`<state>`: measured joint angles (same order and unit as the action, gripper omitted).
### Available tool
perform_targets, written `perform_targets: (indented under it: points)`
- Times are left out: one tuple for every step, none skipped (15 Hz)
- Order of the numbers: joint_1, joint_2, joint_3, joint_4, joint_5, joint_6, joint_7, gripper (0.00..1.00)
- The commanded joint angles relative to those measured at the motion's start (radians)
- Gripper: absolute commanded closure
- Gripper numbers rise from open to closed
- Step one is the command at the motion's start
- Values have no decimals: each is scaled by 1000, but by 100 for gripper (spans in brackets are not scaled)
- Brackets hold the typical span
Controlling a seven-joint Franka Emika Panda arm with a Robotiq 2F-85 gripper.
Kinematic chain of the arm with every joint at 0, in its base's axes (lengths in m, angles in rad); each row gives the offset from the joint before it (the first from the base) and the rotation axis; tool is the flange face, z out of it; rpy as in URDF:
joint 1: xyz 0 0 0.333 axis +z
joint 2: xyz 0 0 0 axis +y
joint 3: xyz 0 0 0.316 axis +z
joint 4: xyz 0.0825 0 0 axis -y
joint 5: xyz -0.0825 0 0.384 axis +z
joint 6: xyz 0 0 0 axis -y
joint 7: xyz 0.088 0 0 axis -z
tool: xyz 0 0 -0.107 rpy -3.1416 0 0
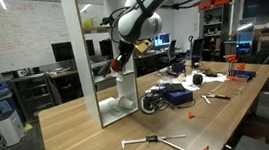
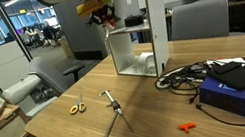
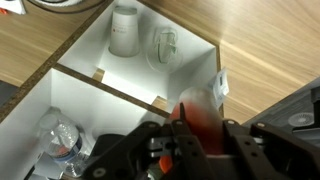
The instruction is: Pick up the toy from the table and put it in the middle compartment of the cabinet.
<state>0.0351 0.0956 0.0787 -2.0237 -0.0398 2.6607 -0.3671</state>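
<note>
My gripper (image 1: 121,59) is shut on the toy (image 1: 119,61), a small red roundish thing, and holds it in the air at the open face of the white cabinet (image 1: 101,68), about mid-height. In an exterior view the gripper (image 2: 103,17) and the toy (image 2: 106,21) hang above the cabinet's low white part (image 2: 131,49). In the wrist view the toy (image 3: 193,118) fills the space between the fingers (image 3: 190,128), and the cabinet's white shelf board (image 3: 105,87) and compartments lie beyond it. The wooden table (image 1: 91,140) carries the cabinet.
A white cup (image 3: 124,30) and a clear water bottle (image 3: 58,140) sit in cabinet compartments. On the table are a blue box (image 2: 233,88), black cables (image 2: 185,75), scissors (image 2: 77,108), a long metal tool (image 2: 115,108) and a small orange piece (image 2: 189,126). Red-orange items (image 1: 240,71) lie far off.
</note>
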Motion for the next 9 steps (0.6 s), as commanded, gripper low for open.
perform_targets:
  points:
    - [-10, 52, -3, 34, 9, 130, -20, 87]
    - [-14, 64, -2, 43, 8, 154, -21, 87]
    - [-21, 76, -1, 57, 11, 168, -28, 87]
    - [-25, 88, -2, 68, 19, 182, -44, 87]
    - [-31, 100, -2, 82, 20, 197, -50, 87]
    - [-37, 111, 0, 101, 20, 198, -57, 87]
    - [-45, 123, 2, 122, 24, 197, -68, 88]
    - [-53, 133, 3, 141, 27, 192, -76, 88]
    - [-62, 145, 5, 163, 32, 185, -87, 88]
